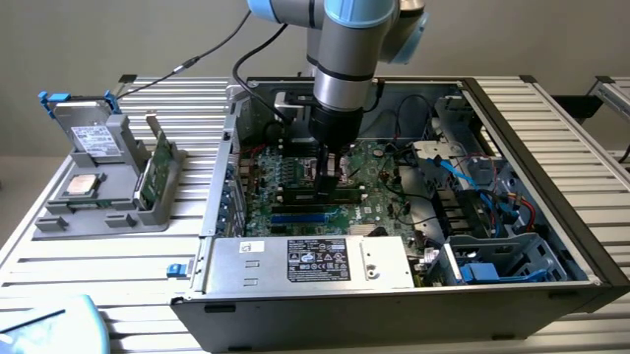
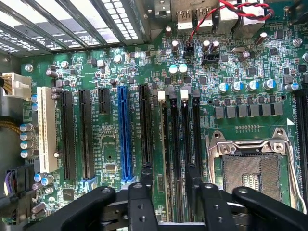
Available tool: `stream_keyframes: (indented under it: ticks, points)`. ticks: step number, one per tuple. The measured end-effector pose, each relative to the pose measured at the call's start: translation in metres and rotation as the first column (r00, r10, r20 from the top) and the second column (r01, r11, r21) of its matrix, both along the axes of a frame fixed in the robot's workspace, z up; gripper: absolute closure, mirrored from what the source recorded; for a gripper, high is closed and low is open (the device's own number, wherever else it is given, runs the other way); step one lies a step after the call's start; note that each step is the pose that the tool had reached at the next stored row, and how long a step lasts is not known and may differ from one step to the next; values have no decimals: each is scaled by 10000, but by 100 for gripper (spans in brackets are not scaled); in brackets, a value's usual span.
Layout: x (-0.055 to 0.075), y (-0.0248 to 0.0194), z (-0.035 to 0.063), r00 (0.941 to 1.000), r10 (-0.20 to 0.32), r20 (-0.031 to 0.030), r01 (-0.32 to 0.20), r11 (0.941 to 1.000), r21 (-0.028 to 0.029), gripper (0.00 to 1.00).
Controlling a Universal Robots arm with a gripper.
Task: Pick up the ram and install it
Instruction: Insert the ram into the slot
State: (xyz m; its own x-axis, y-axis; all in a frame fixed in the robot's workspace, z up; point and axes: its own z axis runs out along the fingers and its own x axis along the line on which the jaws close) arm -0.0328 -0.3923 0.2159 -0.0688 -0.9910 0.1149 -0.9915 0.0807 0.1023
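Tool point(image 2: 169, 185), fingers spread and released, poised low over the motherboard point(image 2: 240, 67) inside the open computer case point(image 1: 551, 147). Between its fingertips stands the ram point(image 2: 165, 144), seated edge-on in a memory slot beside the empty processor socket point(image 2: 250, 168).

A plain grey wall point(image 1: 118, 37) is seen behind the scene. The space is lit evenly and softly. The table point(image 1: 108, 258) is made of ribbed silver metal slats. A second slatted frame point(image 1: 610, 88) is set at the exterior view's right.
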Motion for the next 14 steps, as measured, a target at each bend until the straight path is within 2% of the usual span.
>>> stream_keyframes:
  ticks: [3,4,5,14]
  points:
    - [-4,0,42,10000,2,0,-2,10000,1,47]
    - [-5,0,77,10000,3,0,-3,10000,1,47]
    - [-6,0,112,10000,3,-1,-3,10000,0,41]
    - [-9,-12,452,10000,33,0,-33,10000,0,41]
